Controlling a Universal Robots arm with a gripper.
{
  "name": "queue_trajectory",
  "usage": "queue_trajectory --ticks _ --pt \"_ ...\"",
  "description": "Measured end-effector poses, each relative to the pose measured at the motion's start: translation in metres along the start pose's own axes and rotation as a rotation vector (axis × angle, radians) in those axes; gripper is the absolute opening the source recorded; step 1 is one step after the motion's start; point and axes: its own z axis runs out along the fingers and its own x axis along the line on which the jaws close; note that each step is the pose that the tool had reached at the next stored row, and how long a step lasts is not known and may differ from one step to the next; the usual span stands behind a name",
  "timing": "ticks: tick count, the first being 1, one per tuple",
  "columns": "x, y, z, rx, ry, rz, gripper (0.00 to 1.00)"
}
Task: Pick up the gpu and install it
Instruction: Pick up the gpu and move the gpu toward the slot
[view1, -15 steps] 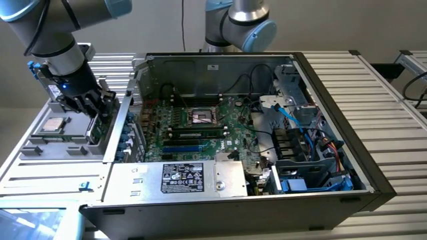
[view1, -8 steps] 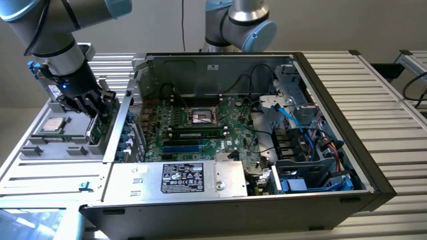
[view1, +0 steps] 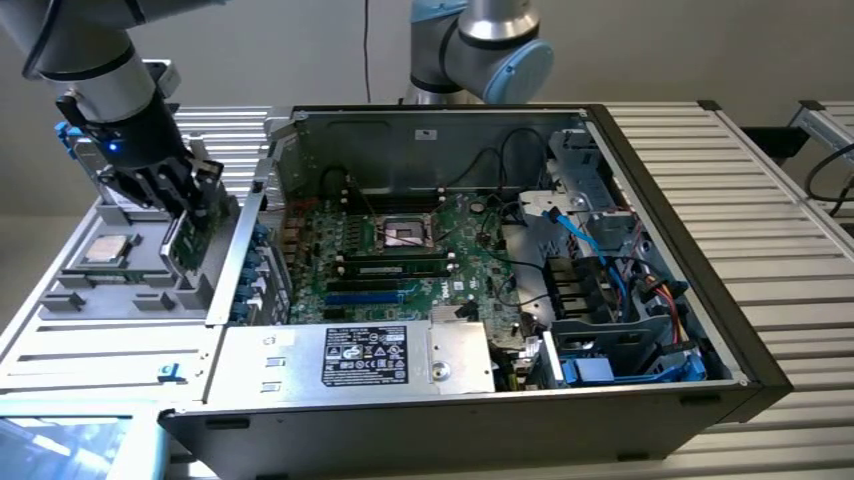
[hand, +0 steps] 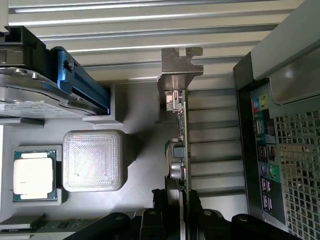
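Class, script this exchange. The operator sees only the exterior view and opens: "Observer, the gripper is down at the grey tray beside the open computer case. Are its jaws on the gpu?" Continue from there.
Observer: Yes. The wrist view shows the gripper with its jaws close against both faces of the gpu, which stands on edge.
Operator: Where is its bracket?
Observer: The silver bracket is at the end of the card farthest from the jaws.
Operator: How near is the case?
Observer: The rear ports of the case face the card but stand apart from it, not touching.
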Motion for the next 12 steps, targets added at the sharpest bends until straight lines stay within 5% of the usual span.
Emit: queue_trajectory --ticks 12 --pt "-0.001 0.0046 -0.0546 0.0001 -0.0001 0.002 0.29"
